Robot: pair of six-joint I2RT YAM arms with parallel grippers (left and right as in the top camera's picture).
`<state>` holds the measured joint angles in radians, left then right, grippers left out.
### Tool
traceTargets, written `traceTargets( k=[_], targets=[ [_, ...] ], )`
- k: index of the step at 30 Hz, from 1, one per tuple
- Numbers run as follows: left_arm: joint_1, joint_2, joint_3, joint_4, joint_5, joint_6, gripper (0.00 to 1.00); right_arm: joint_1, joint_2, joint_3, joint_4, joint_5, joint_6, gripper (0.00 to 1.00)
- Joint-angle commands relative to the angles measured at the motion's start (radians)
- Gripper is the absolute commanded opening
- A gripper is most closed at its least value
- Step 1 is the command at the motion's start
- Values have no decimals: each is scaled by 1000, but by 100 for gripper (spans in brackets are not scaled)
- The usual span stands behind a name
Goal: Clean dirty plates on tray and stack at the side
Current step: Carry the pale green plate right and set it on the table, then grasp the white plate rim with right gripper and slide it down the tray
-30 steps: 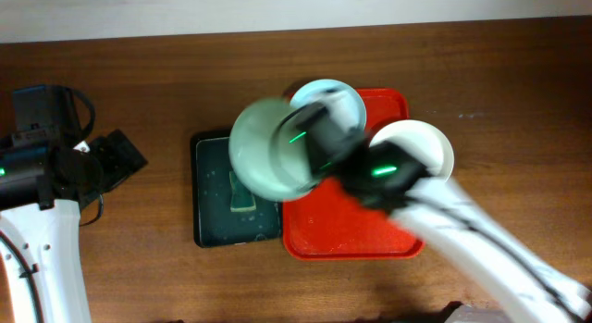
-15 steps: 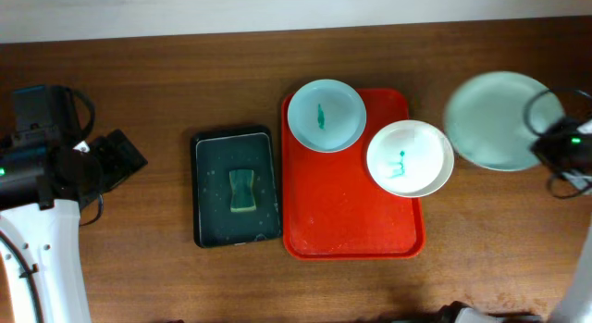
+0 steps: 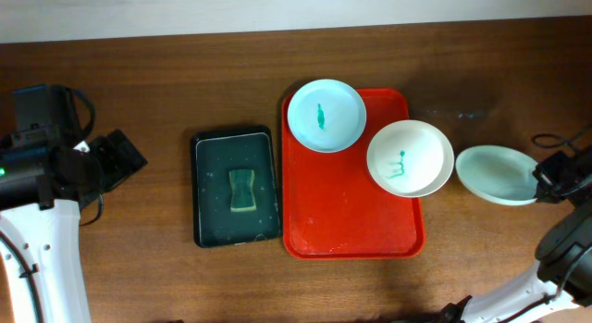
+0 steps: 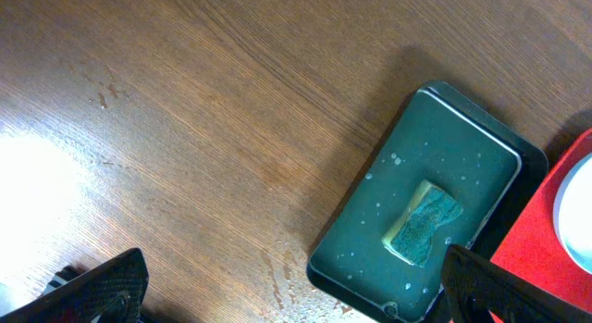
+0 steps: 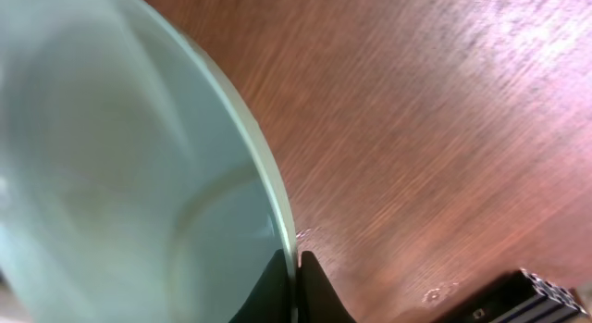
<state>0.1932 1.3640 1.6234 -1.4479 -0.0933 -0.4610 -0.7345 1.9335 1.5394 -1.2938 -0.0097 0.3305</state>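
right fingers [image 5: 321, 300]: clamped on the rim of the mint plate [image 5: 111, 175], wood surface [image 5: 444, 110] just beyond | left fingers [image 4: 104, 284]: spread apart, sponge [image 4: 424, 223] in black tray [image 4: 444, 147] ahead

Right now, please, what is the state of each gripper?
Left gripper: open, holding nothing.
Right gripper: shut on the rim of the mint-blue plate.
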Motion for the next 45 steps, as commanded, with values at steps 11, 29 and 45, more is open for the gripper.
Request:
traceTargets(
  k=[11,29,45],
  targets=[
    [6,-7,8,2,0,6,99,106,-206,-2,-68,-373,-237,50],
    [6,-7,8,14,69,-2,99,890,-684,-21,-37,10,18,46],
    [-380,205,-169,134,118,168,84,740,-406,-61,80,-58,-160,54]
  ],
)
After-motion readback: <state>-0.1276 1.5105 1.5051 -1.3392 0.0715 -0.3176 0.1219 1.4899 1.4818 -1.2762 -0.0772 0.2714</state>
